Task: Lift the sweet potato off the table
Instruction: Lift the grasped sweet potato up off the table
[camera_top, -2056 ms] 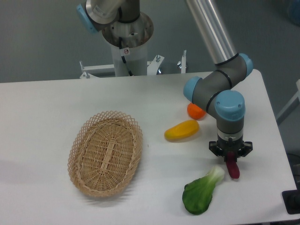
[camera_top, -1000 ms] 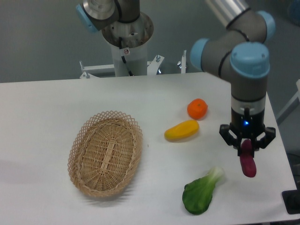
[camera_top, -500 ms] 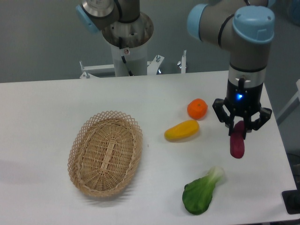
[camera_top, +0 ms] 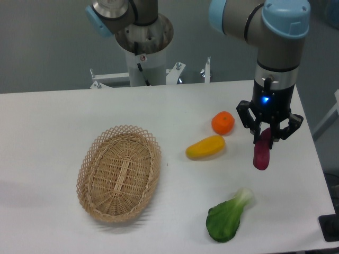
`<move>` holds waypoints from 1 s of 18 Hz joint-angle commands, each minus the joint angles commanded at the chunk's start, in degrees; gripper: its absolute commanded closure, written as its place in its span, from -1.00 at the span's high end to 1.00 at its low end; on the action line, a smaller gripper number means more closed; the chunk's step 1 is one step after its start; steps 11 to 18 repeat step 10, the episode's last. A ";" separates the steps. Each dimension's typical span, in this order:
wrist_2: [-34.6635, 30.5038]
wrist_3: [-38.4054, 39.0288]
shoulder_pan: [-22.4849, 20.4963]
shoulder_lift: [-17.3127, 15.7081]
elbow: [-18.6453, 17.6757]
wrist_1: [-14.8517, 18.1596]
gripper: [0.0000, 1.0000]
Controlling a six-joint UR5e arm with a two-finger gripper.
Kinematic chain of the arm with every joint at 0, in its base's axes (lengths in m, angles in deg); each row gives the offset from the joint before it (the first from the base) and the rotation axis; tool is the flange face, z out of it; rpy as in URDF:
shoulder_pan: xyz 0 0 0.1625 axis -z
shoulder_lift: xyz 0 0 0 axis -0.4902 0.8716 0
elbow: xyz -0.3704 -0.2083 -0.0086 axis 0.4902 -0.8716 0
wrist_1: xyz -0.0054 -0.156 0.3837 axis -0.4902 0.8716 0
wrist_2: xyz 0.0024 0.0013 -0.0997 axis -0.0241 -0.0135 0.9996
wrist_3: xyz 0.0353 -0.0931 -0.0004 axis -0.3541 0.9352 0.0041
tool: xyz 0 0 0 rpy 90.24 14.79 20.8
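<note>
The gripper (camera_top: 264,138) points down at a slight tilt over the right part of the table (camera_top: 63,116), and its two fingers are closed on the upper end of the sweet potato (camera_top: 261,151). The sweet potato hangs nearly upright from the fingers, with its lower tapered end pointing down and slightly to the left; it is clear of the tabletop (no part of it touches the surface). A small blue light shows on the gripper body just above the fingers. The arm (camera_top: 278,37) rises from the gripper, with a grey wrist section and a blue joint cap at the top of the picture. An orange (camera_top: 223,122) sits on the table to the left of the gripper, near it but apart. A yellow fruit (camera_top: 205,147) lies just below and to the left of the orange, its long axis running roughly left to right. A green leafy vegetable (camera_top: 228,216) lies near the front edge of the table, below the sweet potato, with its pale stalk end turned up and to the right. An oval wicker basket (camera_top: 119,173) rests on the left half of the table, well apart from the other items. The robot base (camera_top: 143,47) stands behind the far edge of the table.
</note>
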 joint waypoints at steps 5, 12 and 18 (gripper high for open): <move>-0.09 0.09 0.09 0.26 -0.18 -0.53 -0.73; -0.09 0.09 0.09 0.35 -0.09 -0.44 -0.73; -0.09 0.09 0.09 0.35 -0.09 -0.44 -0.73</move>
